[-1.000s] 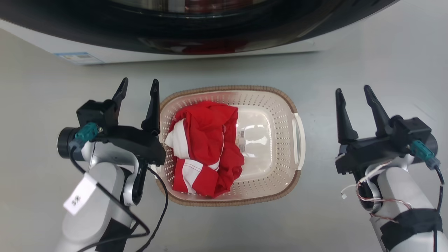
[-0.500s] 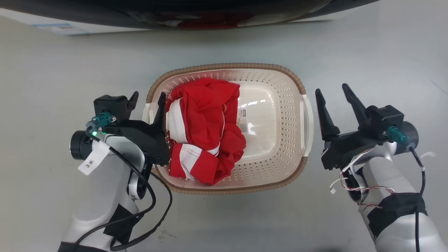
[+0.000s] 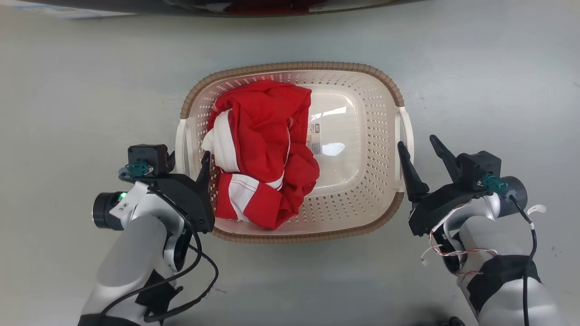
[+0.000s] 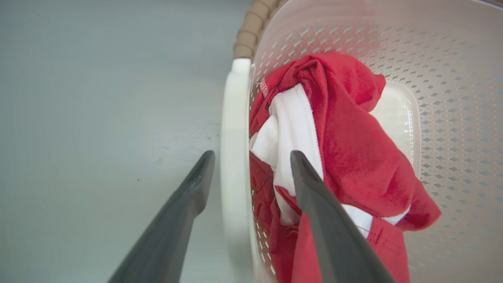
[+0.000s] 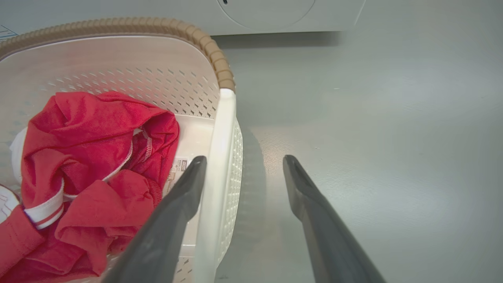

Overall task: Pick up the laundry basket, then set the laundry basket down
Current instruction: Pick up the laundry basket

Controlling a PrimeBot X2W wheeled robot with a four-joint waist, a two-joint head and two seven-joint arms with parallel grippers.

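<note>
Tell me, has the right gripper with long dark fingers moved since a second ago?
Yes. The right gripper has moved toward the cream-white perforated plastic laundry basket; its open fingers, earlier clear of the white side handle, now straddle it.

Laundry basket (image 3: 379, 136) is cream-white with a dotted hole pattern on the sides, plus a brown woven-look rim (image 3: 290, 66) and white handles (image 3: 180, 145). The cloth (image 3: 263, 131) is bright red with white stripes. Floor (image 3: 68, 90) is plain pale grey.
</note>
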